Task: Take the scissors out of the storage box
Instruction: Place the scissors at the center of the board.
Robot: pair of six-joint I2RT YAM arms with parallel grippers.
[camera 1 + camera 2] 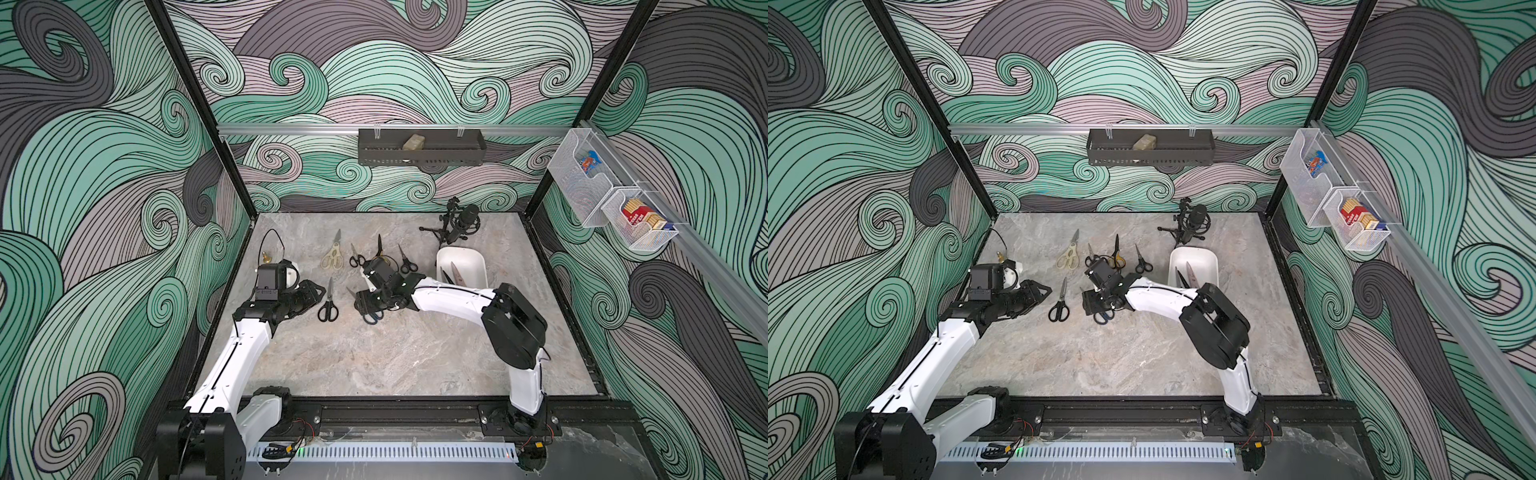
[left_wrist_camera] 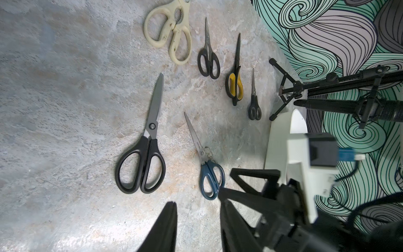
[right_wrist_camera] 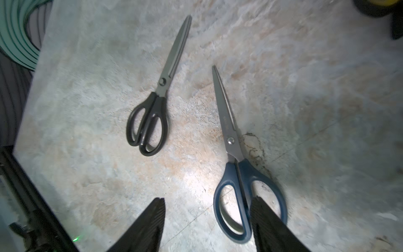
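Observation:
The white storage box (image 1: pixel 473 259) (image 1: pixel 1204 259) stands at the right back of the table, with scissors blades (image 1: pixel 456 275) showing inside. Several scissors lie on the table in two rows: a cream pair (image 2: pixel 172 32), two small black pairs (image 2: pixel 208 56) (image 2: pixel 254 102), a yellow-black pair (image 2: pixel 235 85), a large black pair (image 1: pixel 328 301) (image 3: pixel 157 102) and a blue-handled pair (image 3: pixel 235 165) (image 2: pixel 205 161). My right gripper (image 3: pixel 209 198) (image 1: pixel 365 305) hangs open over the blue pair's handles, one finger above a ring. My left gripper (image 2: pixel 198 201) (image 1: pixel 320 291) is open and holds nothing, left of the large black pair.
A microphone on a tripod (image 1: pixel 457 220) stands behind the box. A black perforated tray (image 1: pixel 419 147) hangs on the back wall and white mesh baskets (image 1: pixel 615 203) on the right wall. A brass fitting with a cable (image 1: pixel 266 257) sits by the left arm.

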